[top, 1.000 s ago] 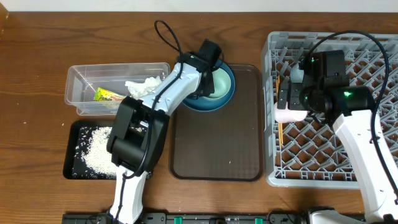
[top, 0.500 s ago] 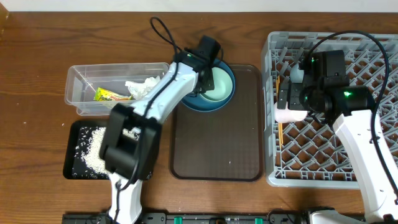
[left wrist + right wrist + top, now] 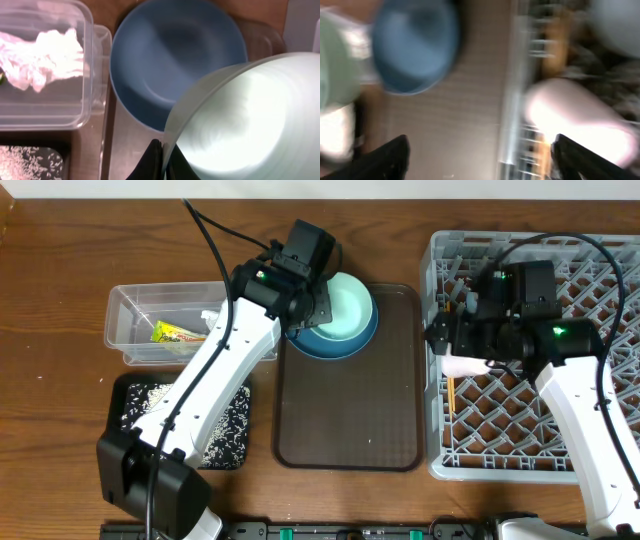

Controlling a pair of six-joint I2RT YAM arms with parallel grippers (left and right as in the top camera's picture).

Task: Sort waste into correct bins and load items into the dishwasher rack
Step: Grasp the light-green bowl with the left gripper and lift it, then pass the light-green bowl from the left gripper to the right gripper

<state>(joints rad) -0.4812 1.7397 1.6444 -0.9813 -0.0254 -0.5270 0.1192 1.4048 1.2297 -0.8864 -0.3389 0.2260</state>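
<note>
My left gripper (image 3: 318,308) (image 3: 163,159) is shut on the rim of the pale green bowl (image 3: 350,305) (image 3: 240,125) and holds it tilted above the dark blue plate (image 3: 325,345) (image 3: 170,65) on the brown tray. My right gripper (image 3: 445,338) (image 3: 480,150) is open and empty over the left edge of the grey dishwasher rack (image 3: 540,430). The pink cup (image 3: 466,366) (image 3: 575,112) lies in the rack beside the chopsticks (image 3: 451,395). A pale blue-white bowl (image 3: 620,25) is in the rack too.
The clear tub (image 3: 130,305) holds the yellow-green wrapper (image 3: 175,333) and the white tissue (image 3: 40,55). The black tray (image 3: 118,395) holds rice grains (image 3: 150,405). The brown serving tray (image 3: 350,410) lies between the bins and the rack.
My left arm has raised the green bowl off the plate. My right gripper has shifted left, and the pink cup stays in the rack.
</note>
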